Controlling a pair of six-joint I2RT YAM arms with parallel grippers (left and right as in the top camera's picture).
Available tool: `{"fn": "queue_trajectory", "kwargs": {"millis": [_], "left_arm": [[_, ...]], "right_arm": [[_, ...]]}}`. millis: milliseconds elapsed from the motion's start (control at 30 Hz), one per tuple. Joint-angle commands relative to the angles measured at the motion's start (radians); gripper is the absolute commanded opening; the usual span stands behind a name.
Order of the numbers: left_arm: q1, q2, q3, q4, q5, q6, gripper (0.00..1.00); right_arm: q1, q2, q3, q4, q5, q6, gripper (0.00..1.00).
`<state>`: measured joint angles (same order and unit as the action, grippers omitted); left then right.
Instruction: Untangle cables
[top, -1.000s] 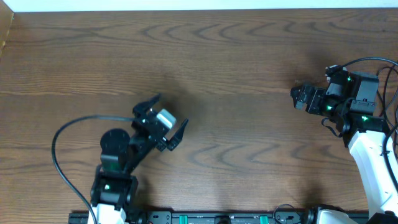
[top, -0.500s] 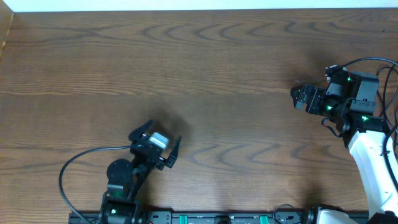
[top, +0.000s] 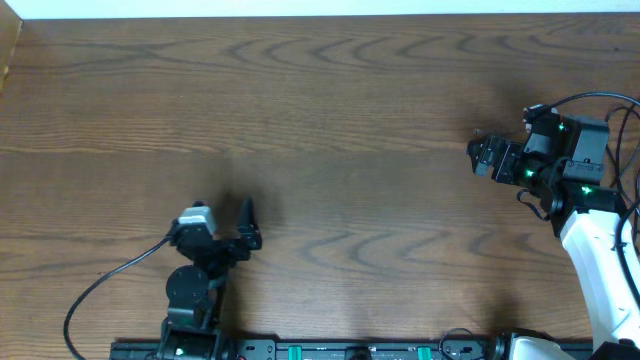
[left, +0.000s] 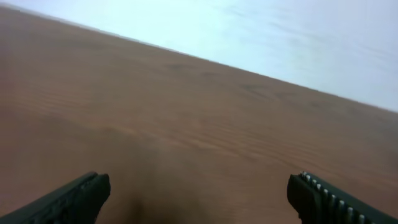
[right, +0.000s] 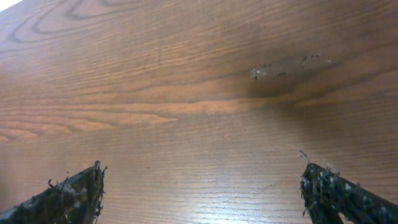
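Black cables show in the overhead view; only bare brown wood lies under both arms. My left gripper (top: 228, 222) hovers near the table's front edge at the left, folded back over its base. In the left wrist view its dark fingers (left: 87, 193) stand far apart, so that gripper (left: 199, 190) is open and empty. My right gripper (top: 478, 157) hovers at the right side, pointing left. In the right wrist view it (right: 202, 177) is open too, with nothing but wood grain between its worn fingertips (right: 320, 180).
The left arm's thick black wire (top: 100, 290) loops over the table's front left corner. A pale scuffed patch (right: 289, 65) marks the wood ahead of the right gripper. A black rail (top: 330, 350) runs along the front edge, and a white strip (top: 300, 8) borders the far edge.
The left arm has drawn back toward the front edge and to the left, its gripper turning as it went and staying open. The right arm has not moved.
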<state>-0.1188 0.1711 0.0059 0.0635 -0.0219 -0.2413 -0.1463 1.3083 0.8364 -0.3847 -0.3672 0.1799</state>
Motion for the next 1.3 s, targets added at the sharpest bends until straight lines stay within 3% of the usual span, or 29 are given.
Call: {"fn": "queue_trajectory", "kwargs": {"millis": [0, 67, 100, 500, 700, 1267], "left_arm": [[0.034, -0.064, -0.002, -0.066, -0.103, -0.087, 0.96], [0.054, -0.114, -0.002, -0.137, -0.100, -0.075, 0.96], [0.062, -0.127, -0.002, -0.127, -0.095, -0.032, 0.96], [0.094, -0.170, -0.002, -0.131, -0.094, -0.023, 0.96], [0.094, -0.170, -0.002, -0.130, -0.069, 0.177, 0.96], [0.094, -0.167, -0.002, -0.130, -0.069, 0.182, 0.96]], "right_arm": [[0.004, 0.003, 0.002, -0.002, -0.006, 0.014, 0.99], [0.004, 0.003, 0.002, -0.002, -0.006, 0.014, 0.99], [0.004, 0.003, 0.002, -0.002, -0.006, 0.014, 0.99], [0.004, 0.003, 0.002, -0.002, -0.006, 0.014, 0.99], [0.004, 0.003, 0.002, -0.001, -0.006, 0.014, 0.99], [0.004, 0.003, 0.002, -0.002, -0.006, 0.014, 0.99]]}}
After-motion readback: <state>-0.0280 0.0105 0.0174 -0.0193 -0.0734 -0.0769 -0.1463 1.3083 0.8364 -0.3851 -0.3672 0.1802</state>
